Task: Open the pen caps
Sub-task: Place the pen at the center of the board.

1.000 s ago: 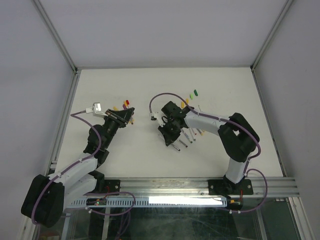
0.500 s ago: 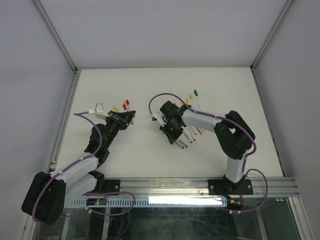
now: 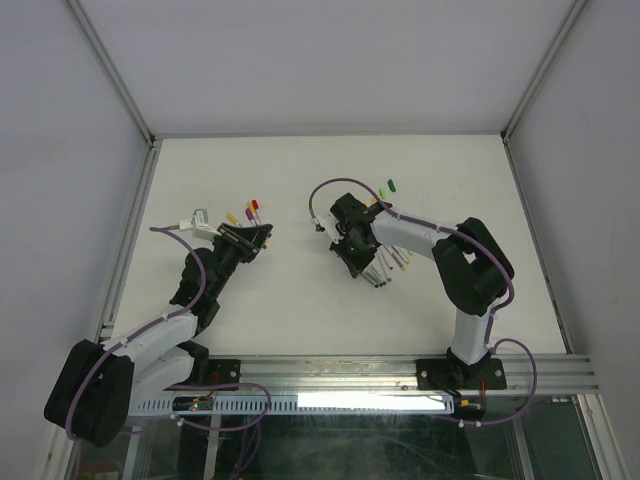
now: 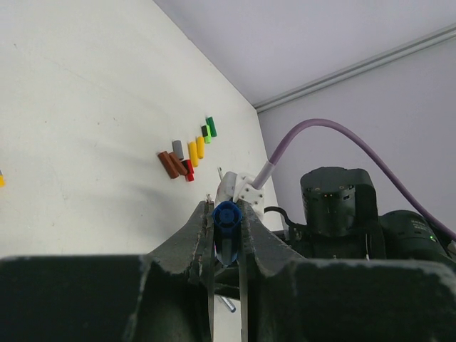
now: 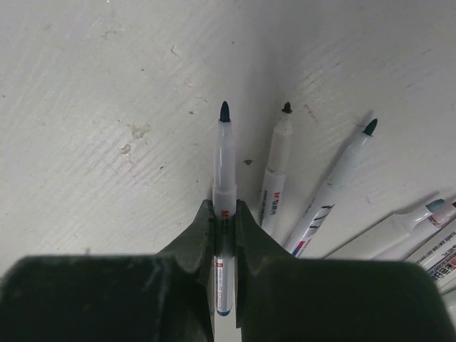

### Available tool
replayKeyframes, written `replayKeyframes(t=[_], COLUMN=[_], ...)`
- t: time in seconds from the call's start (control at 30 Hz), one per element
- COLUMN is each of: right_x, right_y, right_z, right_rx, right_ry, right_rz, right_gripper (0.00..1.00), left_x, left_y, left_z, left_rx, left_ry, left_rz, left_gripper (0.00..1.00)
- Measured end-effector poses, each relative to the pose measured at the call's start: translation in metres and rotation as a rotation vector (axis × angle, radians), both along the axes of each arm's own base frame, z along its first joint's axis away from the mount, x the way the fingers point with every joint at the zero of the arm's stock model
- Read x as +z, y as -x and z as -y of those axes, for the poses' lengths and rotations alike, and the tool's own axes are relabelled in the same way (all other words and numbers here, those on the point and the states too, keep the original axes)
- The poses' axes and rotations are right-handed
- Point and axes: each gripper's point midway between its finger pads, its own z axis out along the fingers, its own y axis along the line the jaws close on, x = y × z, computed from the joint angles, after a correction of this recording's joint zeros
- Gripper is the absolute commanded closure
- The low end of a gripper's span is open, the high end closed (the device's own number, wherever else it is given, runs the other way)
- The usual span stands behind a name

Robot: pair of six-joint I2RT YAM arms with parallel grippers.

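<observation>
The white table (image 3: 300, 310) carries two working ends. The right gripper (image 5: 224, 208) is clamped on a slim white pen barrel (image 5: 224, 160), whose dark tip is bare. It sits just beside other uncapped white pens (image 5: 276, 171) fanned on the surface. Judging by this, the barrel should be lowered flat alongside them before the jaws let go, so that it does not roll. The left gripper (image 4: 225, 208) is pinched tight on a small blue plastic pen cap (image 4: 226, 226), which sits squarely between its fingertips. The loose coloured caps (image 4: 187, 155) lie on the table beyond, and that looks the sensible place to set it.
</observation>
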Motion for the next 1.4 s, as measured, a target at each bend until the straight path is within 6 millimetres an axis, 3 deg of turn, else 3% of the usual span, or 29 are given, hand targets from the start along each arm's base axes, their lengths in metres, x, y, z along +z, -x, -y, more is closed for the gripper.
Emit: replayKeyframes(t=[0.4,0.77,1.17,1.4], right_x=[0.001,-0.001,0.000,0.001], right_y=[0.010,0.004,0.002,0.000], right_z=[-0.003,0.001,0.000,-0.002], right_rx=[0.032,0.038,0.042,0.042], right_ry=[-0.007,0.035,0.037,0.029], right_rz=[-0.033,0.005,0.009,0.018], right_gripper=[0.88,0.73,0.69,0.67], left_x=[-0.008,-0.029,-0.039,-0.051], left_y=[-0.001,-0.001,-0.002,-0.002], left_z=[0.003,0.011,0.019,0.037], left_rx=[-0.010,-0.050,-0.067,-0.099], left_ry=[0.006,0.003,-0.012,-0.044], left_rz=[-0.027,-0.098,-0.143,-0.200], left_gripper=[1.00,1.00,1.00,1.00])
